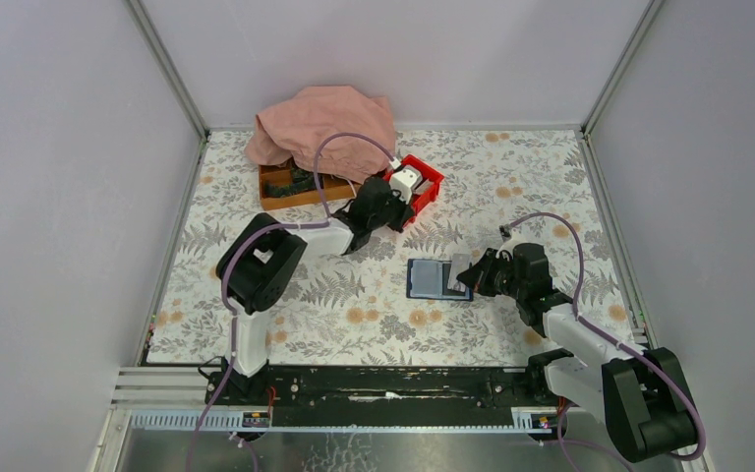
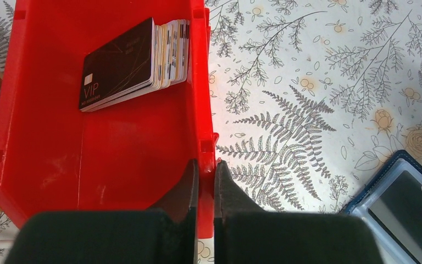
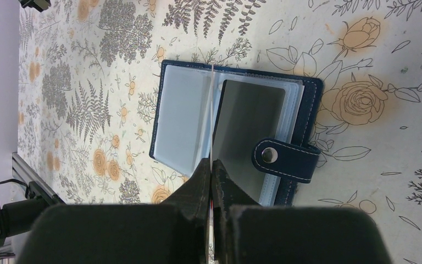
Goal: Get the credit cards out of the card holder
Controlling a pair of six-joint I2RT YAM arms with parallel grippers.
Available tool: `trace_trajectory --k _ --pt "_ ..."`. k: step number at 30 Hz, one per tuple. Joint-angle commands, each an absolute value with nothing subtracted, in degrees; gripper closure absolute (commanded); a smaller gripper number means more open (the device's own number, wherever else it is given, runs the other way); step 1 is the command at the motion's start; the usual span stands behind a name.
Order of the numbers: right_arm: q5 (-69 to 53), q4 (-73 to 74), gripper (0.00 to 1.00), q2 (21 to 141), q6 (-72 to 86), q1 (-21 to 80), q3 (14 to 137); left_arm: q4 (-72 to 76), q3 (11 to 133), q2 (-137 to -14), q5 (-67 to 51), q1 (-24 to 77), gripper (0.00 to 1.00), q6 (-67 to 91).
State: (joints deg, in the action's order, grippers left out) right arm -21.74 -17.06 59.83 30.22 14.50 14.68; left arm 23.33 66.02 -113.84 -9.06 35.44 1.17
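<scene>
The card holder (image 1: 429, 278) lies open mid-table, with light blue-grey panels and dark navy edges. In the right wrist view it (image 3: 184, 118) shows a snap strap and a dark grey card (image 3: 250, 118) on its right panel. My right gripper (image 3: 211, 163) is shut on a thin light card (image 3: 212, 110), seen edge-on over the holder's fold. That card shows light grey in the top view (image 1: 460, 265). My left gripper (image 2: 206, 163) is shut on the right wall of the red bin (image 2: 200, 110). A stack of cards (image 2: 134, 63) with a black VIP card on top leans inside the bin.
The red bin (image 1: 427, 183) stands at the back centre. A wooden tray (image 1: 280, 187) sits beside it, partly under a pink cloth (image 1: 324, 123). Metal rails and grey walls frame the floral table. The holder's corner shows at the lower right of the left wrist view (image 2: 401, 192).
</scene>
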Motion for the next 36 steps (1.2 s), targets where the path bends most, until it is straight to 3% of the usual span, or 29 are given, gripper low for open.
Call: trace_trajectory --k 1,10,25,36 --pt "-22.6 -19.6 1.00 58.4 29.8 14.2 14.4 24.8 64.1 -112.3 -4.9 37.2 1.00 3.3" --pt "-23.2 -19.0 1.00 56.7 30.0 14.2 14.4 22.8 61.9 -108.6 9.8 44.9 1.00 12.9" --pt "-22.6 -18.1 1.00 55.1 30.0 14.2 14.1 22.3 59.3 -108.0 22.7 49.7 1.00 26.7" --pt "-23.0 -19.4 1.00 57.0 30.0 14.2 14.2 19.6 60.1 -110.0 29.7 52.3 0.80 28.6"
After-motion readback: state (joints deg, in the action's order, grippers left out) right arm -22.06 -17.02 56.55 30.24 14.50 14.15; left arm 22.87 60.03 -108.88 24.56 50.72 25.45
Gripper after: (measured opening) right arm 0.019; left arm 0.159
